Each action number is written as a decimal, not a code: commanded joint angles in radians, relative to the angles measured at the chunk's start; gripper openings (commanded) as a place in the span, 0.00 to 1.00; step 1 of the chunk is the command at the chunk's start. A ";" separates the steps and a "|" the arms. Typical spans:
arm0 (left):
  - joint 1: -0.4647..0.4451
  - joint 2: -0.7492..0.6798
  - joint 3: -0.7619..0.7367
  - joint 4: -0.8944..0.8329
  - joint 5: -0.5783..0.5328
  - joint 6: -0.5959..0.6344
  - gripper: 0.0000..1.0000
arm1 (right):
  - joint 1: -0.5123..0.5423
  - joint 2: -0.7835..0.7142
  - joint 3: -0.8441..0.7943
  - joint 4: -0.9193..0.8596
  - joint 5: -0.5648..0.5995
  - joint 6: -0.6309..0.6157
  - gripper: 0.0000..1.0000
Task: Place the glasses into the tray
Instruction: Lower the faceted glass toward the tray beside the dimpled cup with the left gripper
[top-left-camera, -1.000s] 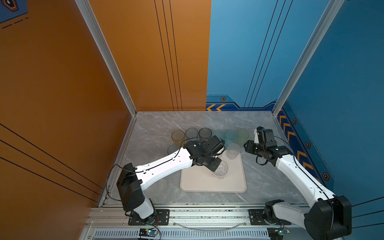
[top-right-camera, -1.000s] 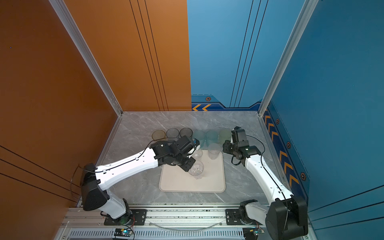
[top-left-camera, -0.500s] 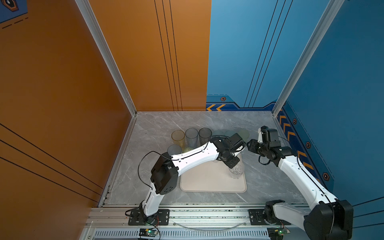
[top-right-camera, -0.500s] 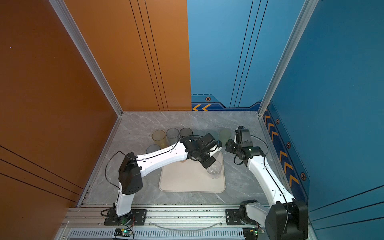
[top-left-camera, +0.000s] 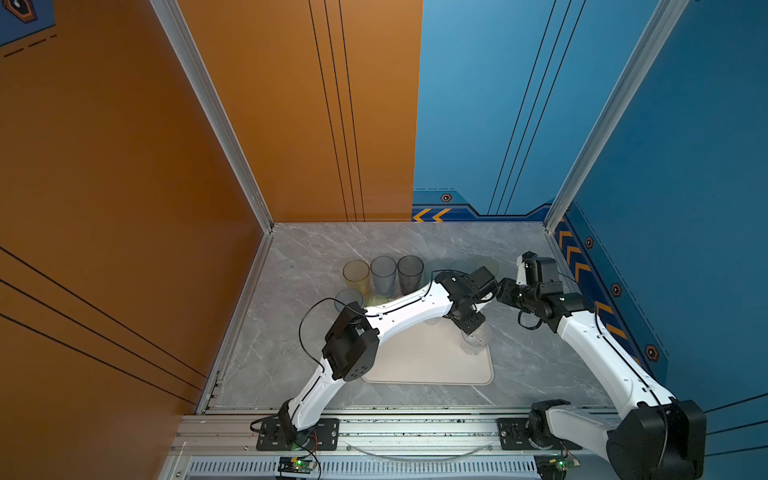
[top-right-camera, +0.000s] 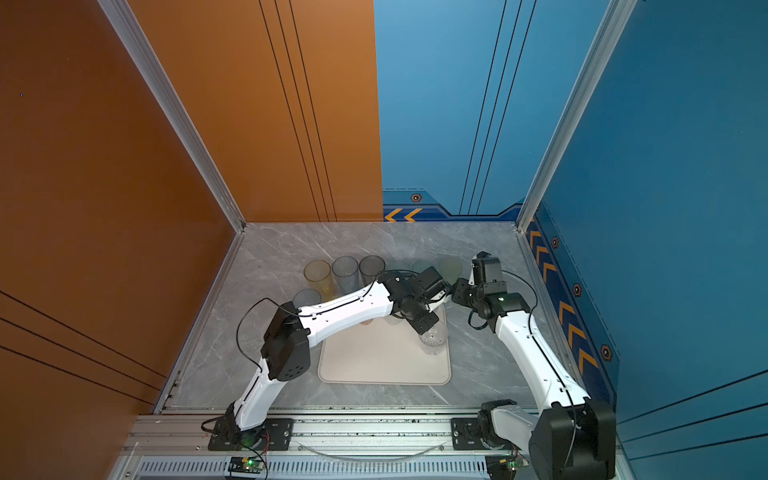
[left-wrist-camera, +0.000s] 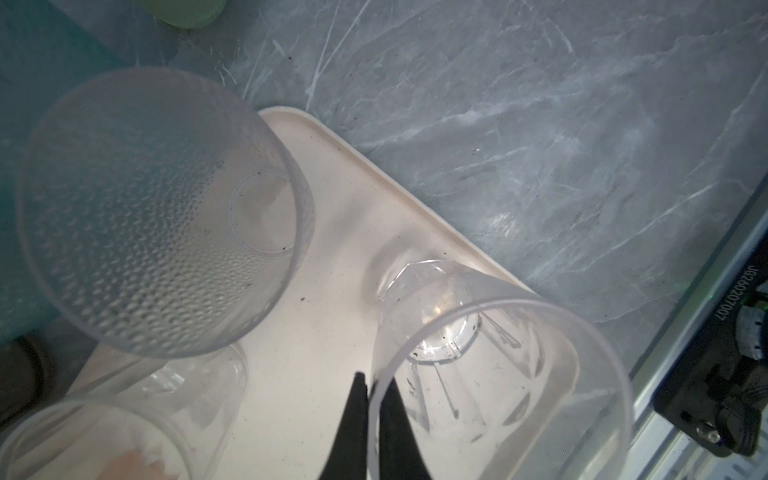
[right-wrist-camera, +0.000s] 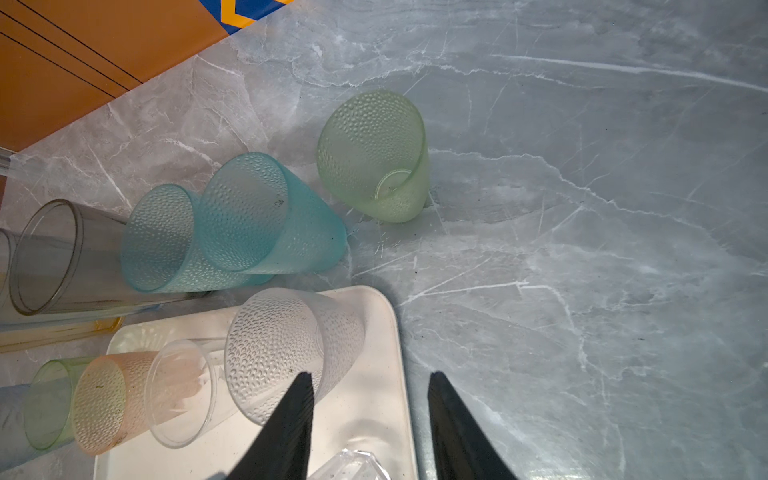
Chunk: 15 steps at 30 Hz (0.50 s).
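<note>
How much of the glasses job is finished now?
Done: a clear dimpled tumbler and a smooth clear glass stand in the tray. In hand: the left gripper pinches the rim of a faceted clear glass there. Left, at least: two teal tumblers, a green tumbler and three tall glasses on the table; right gripper open.

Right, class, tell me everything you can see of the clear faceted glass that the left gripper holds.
The clear faceted glass is a colourless, see-through tumbler, plastic-looking, with flat facets toward an angular base, a smooth round rim and dark specks inside. Empty and upright, mouth up, it is in the tray by its right rim. The left gripper pinches its wall, one finger inside, one outside. A dimpled tumbler stands apart.
</note>
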 joint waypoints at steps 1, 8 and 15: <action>0.009 0.025 0.057 -0.039 -0.021 0.019 0.00 | -0.006 0.015 0.019 0.010 -0.018 0.000 0.44; 0.028 0.046 0.068 -0.042 -0.018 0.020 0.00 | -0.008 0.033 0.022 0.019 -0.025 -0.003 0.44; 0.043 0.069 0.085 -0.042 -0.023 0.023 0.00 | -0.008 0.052 0.020 0.032 -0.036 0.001 0.45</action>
